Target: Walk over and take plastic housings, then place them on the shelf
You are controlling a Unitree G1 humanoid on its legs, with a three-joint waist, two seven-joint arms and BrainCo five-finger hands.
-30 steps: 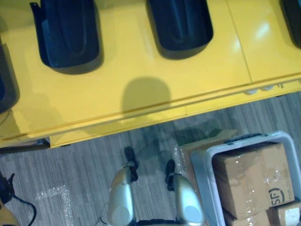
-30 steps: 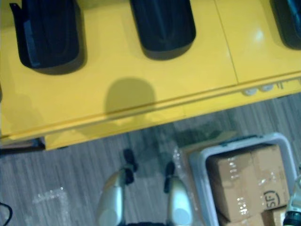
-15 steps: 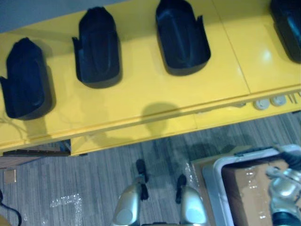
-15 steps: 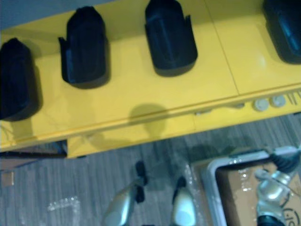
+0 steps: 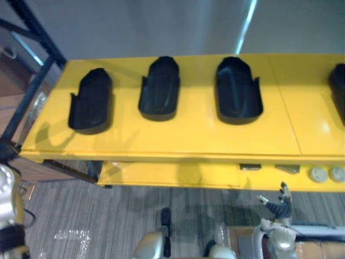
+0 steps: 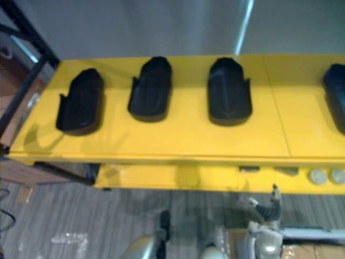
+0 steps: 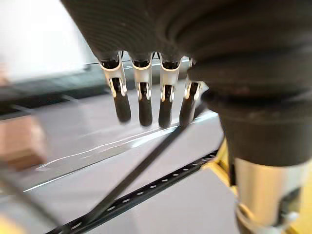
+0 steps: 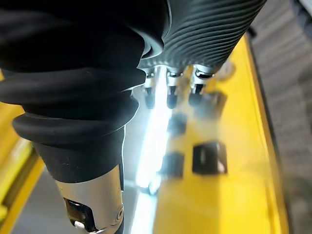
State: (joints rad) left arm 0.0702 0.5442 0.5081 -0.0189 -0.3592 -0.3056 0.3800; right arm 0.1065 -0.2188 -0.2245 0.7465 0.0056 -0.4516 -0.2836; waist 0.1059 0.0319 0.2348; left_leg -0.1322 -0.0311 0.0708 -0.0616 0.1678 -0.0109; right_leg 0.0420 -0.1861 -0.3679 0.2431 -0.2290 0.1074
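Note:
Three black plastic housings lie in a row on the yellow table: a left one, a middle one and a right one. A fourth housing shows at the table's far right edge. My right hand is below the table's front edge, right of centre, apart from every housing. Its fingers are straight and hold nothing. My left hand is open too, its straight fingers hanging free with nothing in them.
A dark metal shelf frame stands at the table's left end, with a grey wall behind. A lower yellow shelf under the table's top holds round things and dark blocks. A grey bin's rim lies on the wood-pattern floor at lower right.
The whole picture has shifted, so the camera has moved: the table's far edge, the wall and the shelf frame now show. My right hand has moved down.

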